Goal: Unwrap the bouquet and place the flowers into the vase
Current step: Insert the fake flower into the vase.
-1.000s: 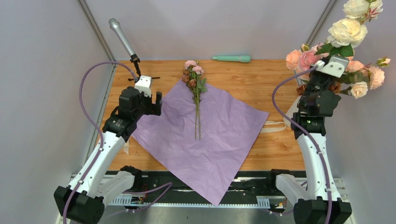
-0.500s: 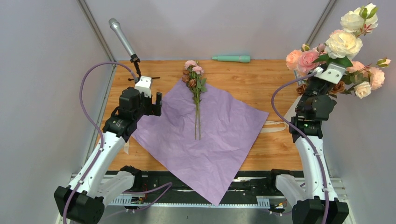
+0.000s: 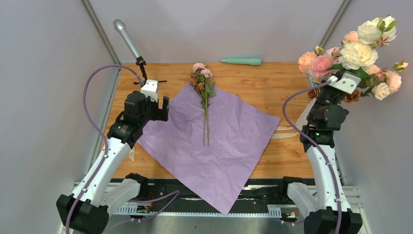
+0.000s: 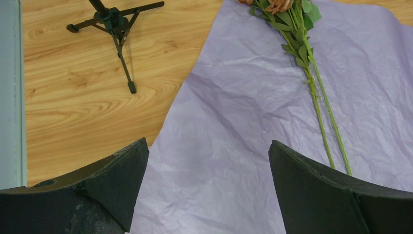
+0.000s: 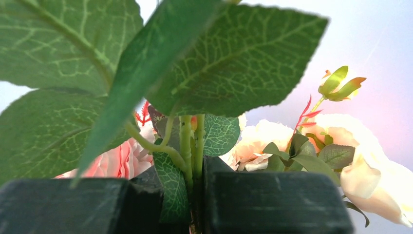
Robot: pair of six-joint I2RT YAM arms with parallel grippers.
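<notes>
Far left, back: microphone (image 3: 125,36) on a small tripod, unmoved. No lettering legible on it.

Left arm (image 3: 112,151) hung over the left edge of the lilac paper (image 3: 219,141), in the same pose as a second earlier. Left fingers (image 4: 112,180) were spread wide and released, with nothing between them.

Centre: the paper lay opened flat on the counter (image 3: 272,87), creased, one corner over the near edge. The last flowers (image 3: 203,85) lay on it with their heads toward the back and thin stems running down the middle of the sheet. Flowers and paper had not shifted. Judged: unwrapping done, some flowers already picked up.

Back centre: mint-green cylinder (image 3: 242,61) on its side, no label readable.

Right of the paper: cream ribbon (image 3: 287,131) loose on the counter.

Far right was the only change. Right arm (image 3: 321,151) had drawn back and down over the last second, and the spray of large roses (image 3: 358,53) it carried sat lower in the overhead view. Right fingers (image 5: 272,200) were clenched on the spray's green stems, leaves crowding the wrist view.

The vase could not be made out; that corner was hidden behind the arm and blooms. Judged: the move concerned the large spray, and the last of the task flowers were still waiting on the paper.

No brands or writing were readable anywhere.
</notes>
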